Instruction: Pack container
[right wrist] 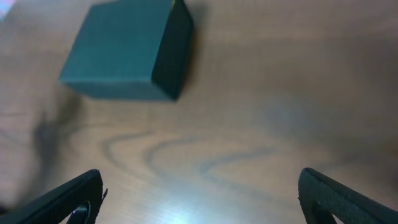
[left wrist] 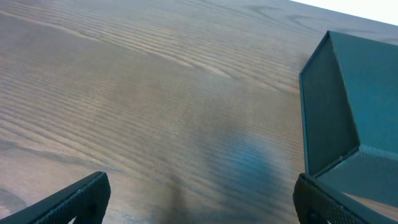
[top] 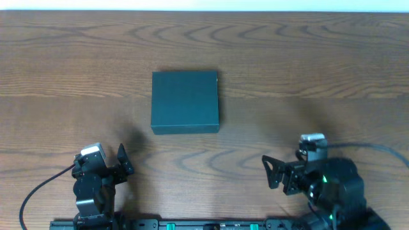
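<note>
Nearest me I have two hands: the left hand [top: 123, 161] and the right hand [top: 271, 172]. Both have their fingers spread wide, holding and touching nothing. Farther out, one dark box [top: 185, 101] sits closed mid-tabletop [top: 319, 76], well apart from both.

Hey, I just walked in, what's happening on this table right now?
Nothing is being handled yet. The dark teal container sits closed in the middle of the wooden table. The left gripper and the right gripper are both open and empty, low by the robot's side of the table, apart from it. No items to pack are in view.
</note>
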You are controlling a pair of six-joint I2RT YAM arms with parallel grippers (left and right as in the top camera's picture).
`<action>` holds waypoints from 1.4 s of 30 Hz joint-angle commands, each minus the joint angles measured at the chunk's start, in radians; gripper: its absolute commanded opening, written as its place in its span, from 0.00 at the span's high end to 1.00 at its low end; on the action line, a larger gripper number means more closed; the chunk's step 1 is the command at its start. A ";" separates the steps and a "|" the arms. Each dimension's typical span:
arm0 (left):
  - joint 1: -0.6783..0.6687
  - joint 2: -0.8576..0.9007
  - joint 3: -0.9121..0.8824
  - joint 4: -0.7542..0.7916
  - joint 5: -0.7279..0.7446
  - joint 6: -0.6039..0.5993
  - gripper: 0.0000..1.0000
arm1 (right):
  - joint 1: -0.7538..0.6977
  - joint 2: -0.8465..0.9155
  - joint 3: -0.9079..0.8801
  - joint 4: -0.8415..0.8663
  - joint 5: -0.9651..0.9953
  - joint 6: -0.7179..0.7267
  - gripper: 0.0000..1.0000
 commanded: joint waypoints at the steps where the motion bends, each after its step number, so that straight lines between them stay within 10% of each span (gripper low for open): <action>1: 0.005 -0.008 -0.016 0.003 -0.018 0.018 0.05 | -0.006 -0.098 -0.090 0.043 0.076 -0.156 0.01; 13: 0.005 -0.008 -0.016 0.003 -0.018 0.018 0.05 | -0.005 -0.399 -0.449 0.179 0.080 -0.196 0.01; 42: 0.005 -0.008 -0.016 0.003 -0.018 0.018 0.05 | 0.021 -0.400 -0.496 0.174 0.076 -0.192 0.01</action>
